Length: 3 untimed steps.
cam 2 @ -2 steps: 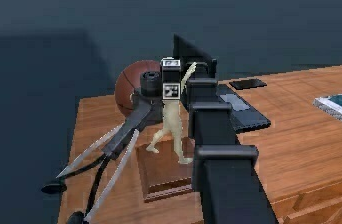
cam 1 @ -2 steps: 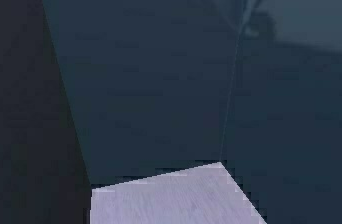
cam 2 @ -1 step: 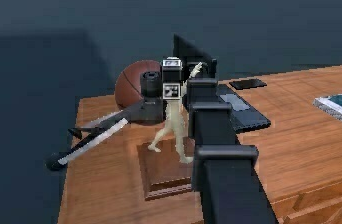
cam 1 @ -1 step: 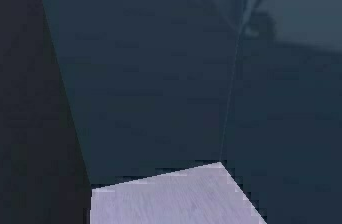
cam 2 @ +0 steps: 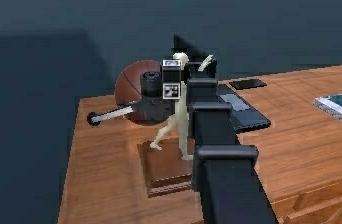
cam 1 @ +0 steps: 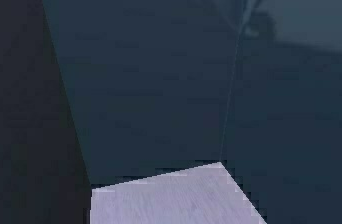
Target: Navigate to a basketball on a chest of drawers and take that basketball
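Just then the end effector (cam 2: 99,117) was at the basketball (cam 2: 136,84) on the wooden worktop (cam 2: 99,180), near a pale figurine (cam 2: 176,126); whether it held anything could not be told.

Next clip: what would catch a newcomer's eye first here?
The orange-brown basketball on the wooden top, at the arm side view's upper left, with the dark arm rising from the bottom edge toward it. Close by it in the picture stands a pale figurine on a wooden base. The forward view gives dark blue-grey walls over a pale patch of floor.
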Motion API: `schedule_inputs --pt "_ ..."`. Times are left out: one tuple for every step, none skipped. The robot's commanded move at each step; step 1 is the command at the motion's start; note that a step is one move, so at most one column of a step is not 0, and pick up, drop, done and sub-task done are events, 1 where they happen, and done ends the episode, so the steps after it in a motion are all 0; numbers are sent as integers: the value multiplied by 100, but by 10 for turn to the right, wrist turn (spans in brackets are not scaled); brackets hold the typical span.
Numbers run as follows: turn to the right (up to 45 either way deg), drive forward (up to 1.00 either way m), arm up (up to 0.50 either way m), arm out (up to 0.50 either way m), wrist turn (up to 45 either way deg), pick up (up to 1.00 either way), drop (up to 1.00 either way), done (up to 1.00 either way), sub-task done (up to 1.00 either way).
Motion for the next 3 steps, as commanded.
schedule_inputs --pt "0 0 0 0 300 0 0 0 0" --pt "0 0 0 0 0 100 0 0 0" --pt "0 0 0 0 0 0 0 100 0"
